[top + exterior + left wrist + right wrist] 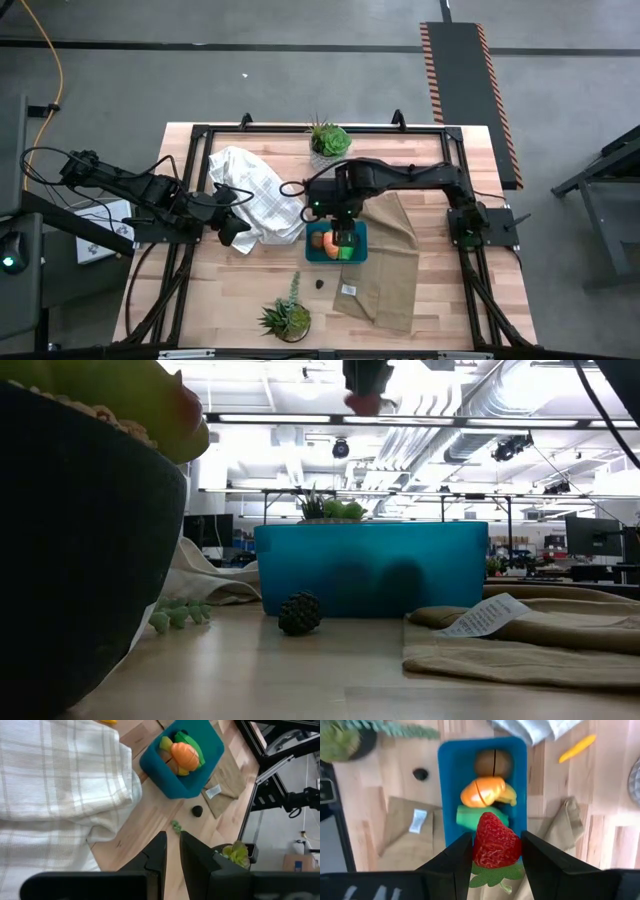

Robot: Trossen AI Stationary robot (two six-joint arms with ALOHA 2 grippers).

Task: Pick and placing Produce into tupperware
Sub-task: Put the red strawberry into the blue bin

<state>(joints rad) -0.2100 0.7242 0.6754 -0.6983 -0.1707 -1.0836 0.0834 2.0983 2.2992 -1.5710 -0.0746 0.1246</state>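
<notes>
The teal tupperware (322, 256) stands at the table's middle, its right side on a tan cloth (392, 262). In it lie a brown round piece (493, 762), an orange piece (485, 791) and a green piece (468, 816). My right gripper (495, 856) hovers above the tupperware, shut on a red strawberry (495, 840). A yellow piece (576, 748) lies on the wood beside the tupperware. My left gripper (173, 854) waits at the left over the edge of a white checked cloth (255, 195), shut and with nothing in it. My right gripper pinches the strawberry by its two opposite sides (478, 849) between the two fingers (456, 862), close to its green leafy top. The fingers come from above, pointing down. The strawberry hangs with its tip down, lifted clear above the tupperware (370, 568).
A small dark ball (319, 283) lies on the wood in front of the tupperware. Potted plants stand at the far edge (328, 138) and the near edge (285, 318). The tan cloth carries a white label (487, 618). Bare wood lies near left.
</notes>
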